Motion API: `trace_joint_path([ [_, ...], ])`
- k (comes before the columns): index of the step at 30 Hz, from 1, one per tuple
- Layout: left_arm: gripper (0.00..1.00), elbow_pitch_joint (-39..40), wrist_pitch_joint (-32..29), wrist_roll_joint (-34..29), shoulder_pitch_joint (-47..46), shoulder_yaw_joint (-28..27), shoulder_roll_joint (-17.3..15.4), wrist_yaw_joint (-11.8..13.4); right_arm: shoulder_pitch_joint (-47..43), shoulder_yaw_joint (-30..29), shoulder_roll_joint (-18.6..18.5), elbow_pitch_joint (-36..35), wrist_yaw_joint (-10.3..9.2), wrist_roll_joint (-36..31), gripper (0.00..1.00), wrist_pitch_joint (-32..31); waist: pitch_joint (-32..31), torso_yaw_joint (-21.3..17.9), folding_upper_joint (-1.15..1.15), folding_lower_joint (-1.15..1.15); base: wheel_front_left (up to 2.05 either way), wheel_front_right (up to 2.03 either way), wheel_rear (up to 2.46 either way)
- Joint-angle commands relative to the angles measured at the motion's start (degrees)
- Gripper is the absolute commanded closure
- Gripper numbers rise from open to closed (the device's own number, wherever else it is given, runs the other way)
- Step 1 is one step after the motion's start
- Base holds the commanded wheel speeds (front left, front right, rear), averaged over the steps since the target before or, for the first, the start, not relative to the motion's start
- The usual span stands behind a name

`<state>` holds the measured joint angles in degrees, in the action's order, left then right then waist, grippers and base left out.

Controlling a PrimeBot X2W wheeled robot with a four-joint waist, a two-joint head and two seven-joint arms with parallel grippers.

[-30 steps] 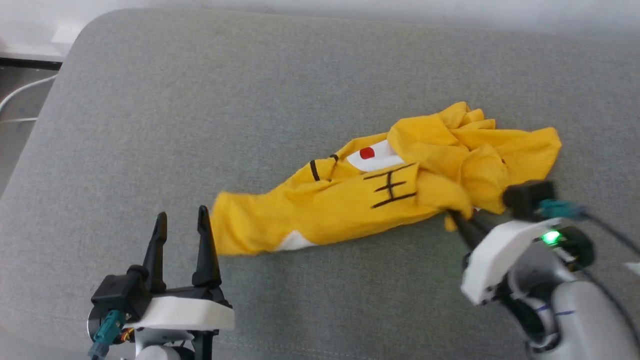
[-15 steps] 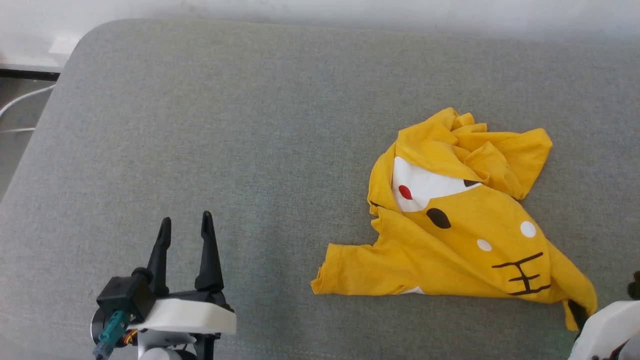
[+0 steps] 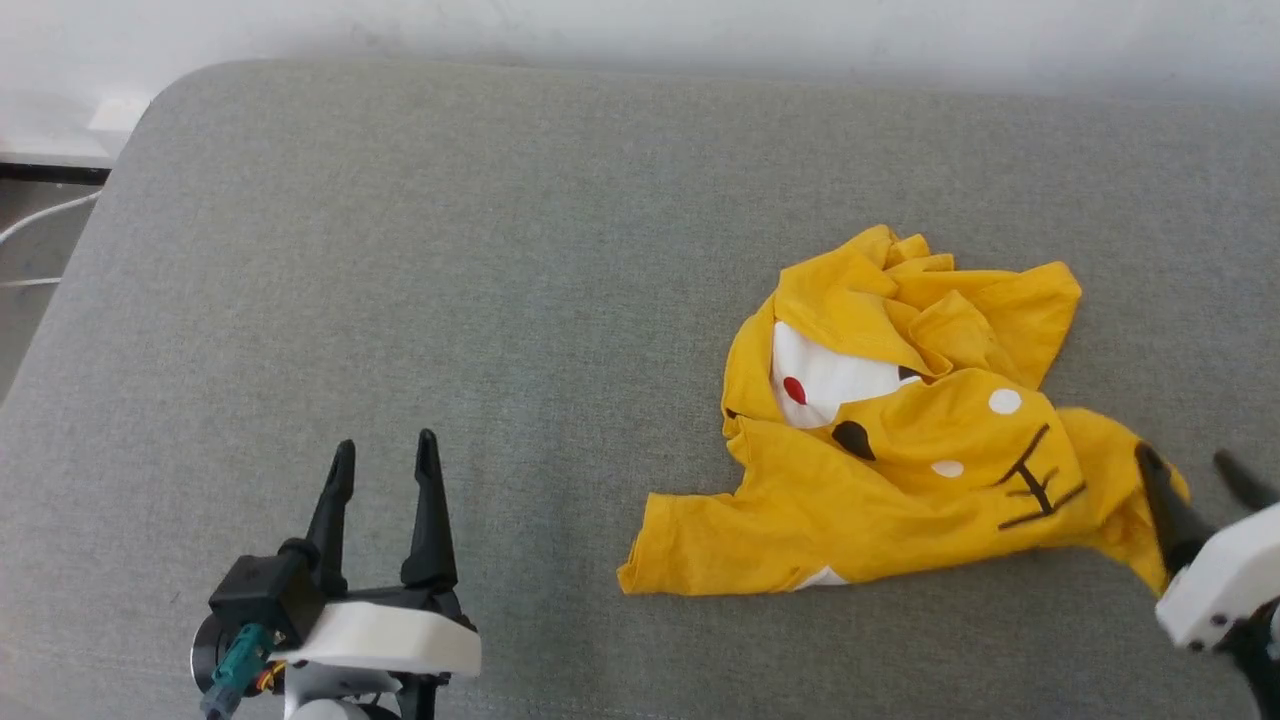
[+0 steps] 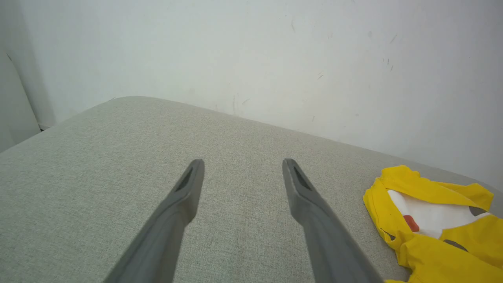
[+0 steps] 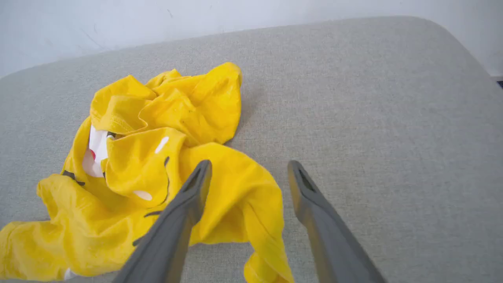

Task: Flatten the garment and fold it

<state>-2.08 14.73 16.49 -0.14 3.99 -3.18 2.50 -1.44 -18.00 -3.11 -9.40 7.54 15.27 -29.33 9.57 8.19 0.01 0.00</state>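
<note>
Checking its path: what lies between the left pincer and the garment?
Bare grey cushion separates the left pincer from the garment, per the head view.

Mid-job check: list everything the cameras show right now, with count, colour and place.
garment: one, bright yellow with white patches, a red dot and black marks, crumpled on the right part of the cushion
cushion: one, grey fabric, bearing the garment
wall: one, white, behind the cushion
cable: one, pale, beyond the cushion's left edge
left gripper: one, dark jaws open, over bare cushion at lower left, apart from the garment
right gripper: one, dark jaws open, at the garment's right edge, one finger over the cloth, contact unclear
</note>
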Motion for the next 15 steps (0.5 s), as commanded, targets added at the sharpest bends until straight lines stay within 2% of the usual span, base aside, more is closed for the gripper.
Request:
trace_joint_path([
  [1,0.00,0.2,0.3,-0.8,0.1,0.2,0.2,-0.3,2.7,0.8,-1.0,-3.9,-0.05,-0.5,0.00,-1.3,0.4,0.1,-0.01,0.00,0.00,0.00,0.00],
  [8,0.00,0.5,0.3,-1.4,-0.5,1.0,0.2,-0.4,11.4,5.5,-4.1,-9.6,-0.05,1.4,0.00,-9.3,1.8,1.1,-0.01,0.00,0.00,0.00,0.00],
  [11,0.00,0.6,0.3,-1.3,-0.9,1.2,0.3,-0.5,14.5,8.1,-5.0,-7.9,-0.05,1.5,0.00,-12.4,2.6,1.7,-0.01,0.00,0.00,0.00,0.00],
  [15,0.00,0.8,0.3,-1.1,-1.6,1.4,0.3,-0.6,17.9,12.9,-7.8,-2.2,-0.05,0.8,0.00,-16.8,4.0,2.7,-0.01,0.00,0.00,0.00,0.00],
])
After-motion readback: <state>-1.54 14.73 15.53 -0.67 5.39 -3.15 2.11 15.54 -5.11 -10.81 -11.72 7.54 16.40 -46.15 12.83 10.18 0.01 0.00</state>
